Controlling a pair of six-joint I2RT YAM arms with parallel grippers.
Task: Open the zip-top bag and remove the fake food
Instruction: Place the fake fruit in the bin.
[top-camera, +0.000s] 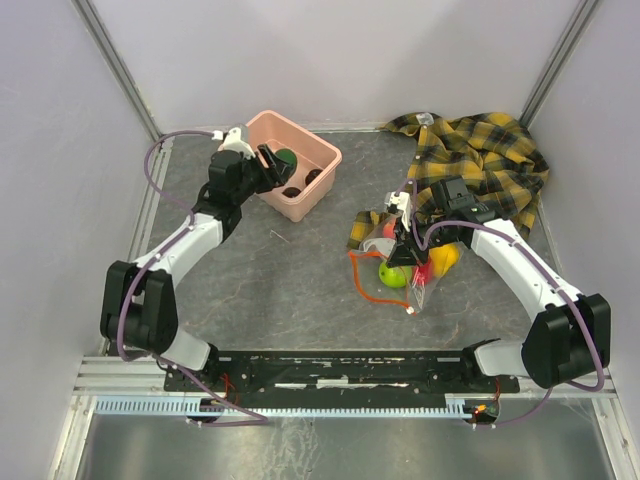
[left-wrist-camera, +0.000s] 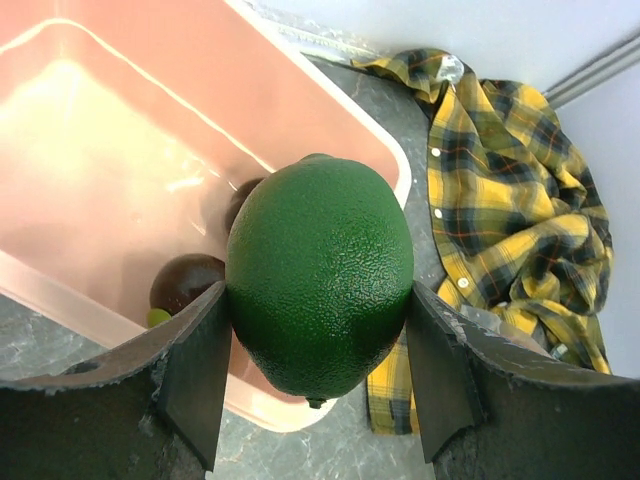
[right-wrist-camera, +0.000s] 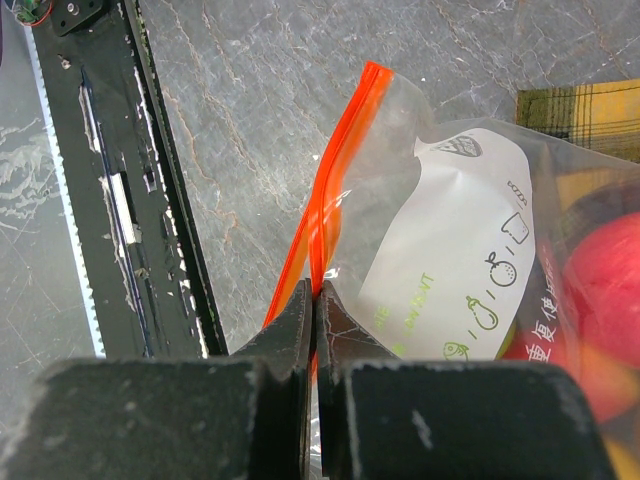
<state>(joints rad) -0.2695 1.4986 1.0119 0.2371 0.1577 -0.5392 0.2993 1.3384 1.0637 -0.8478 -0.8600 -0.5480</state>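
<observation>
Your left pincer (top-camera: 271, 161) clamps a dark green fruit (left-wrist-camera: 320, 275), egg-shaped with a pebbled skin, above the pink tub (left-wrist-camera: 120, 150). The tub is smooth, rigid plastic with rounded corners, and two brown fruits (left-wrist-camera: 185, 282) lie inside. Your right pincer (right-wrist-camera: 316, 300) is pressed together on the orange-red zip strip (right-wrist-camera: 340, 150) of the zip-top bag (right-wrist-camera: 450, 230). The bag is clear, crinkly film lying on the marbled grey counter (top-camera: 280, 280), just beside the plaid shirt (top-camera: 490, 160). Fake food in the bag: light green fruit (top-camera: 393, 275), red fruit (top-camera: 424, 270), yellow-orange fruit (top-camera: 446, 258). Bare counter between tub and bag; walls on both sides.
</observation>
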